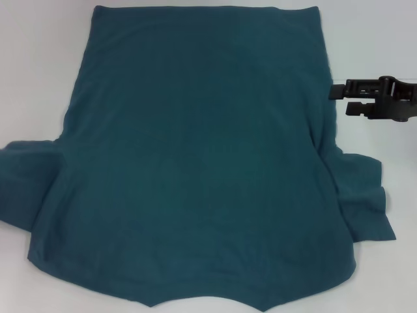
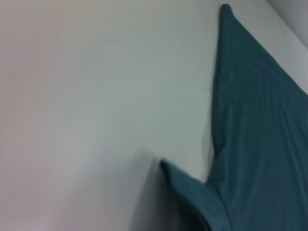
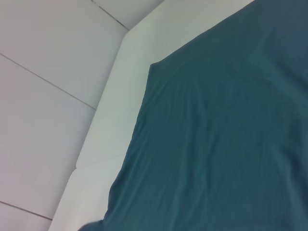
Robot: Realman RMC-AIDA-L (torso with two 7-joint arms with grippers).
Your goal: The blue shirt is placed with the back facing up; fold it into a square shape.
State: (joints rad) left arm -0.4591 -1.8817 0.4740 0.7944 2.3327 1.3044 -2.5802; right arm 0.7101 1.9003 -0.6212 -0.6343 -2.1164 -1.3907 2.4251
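The blue shirt [image 1: 195, 156] lies spread flat on the white table [image 1: 39, 65], plain side up, hem at the far end and collar notch at the near edge. Both sleeves stick out at the sides, the right one [image 1: 365, 195] rumpled. My right gripper [image 1: 339, 100] hovers at the shirt's right edge, about mid-body, fingers pointing in toward the cloth and standing open with nothing between them. The left wrist view shows the shirt [image 2: 260, 120] with one sleeve [image 2: 190, 190] from the side. The right wrist view looks down on the shirt [image 3: 216, 134] and its hem corner. My left gripper is out of view.
Bare white tabletop shows to the left of the shirt, and also to its right [image 1: 391, 39]. The table's edge [image 3: 103, 120] and the tiled floor [image 3: 43, 96] beyond it appear in the right wrist view.
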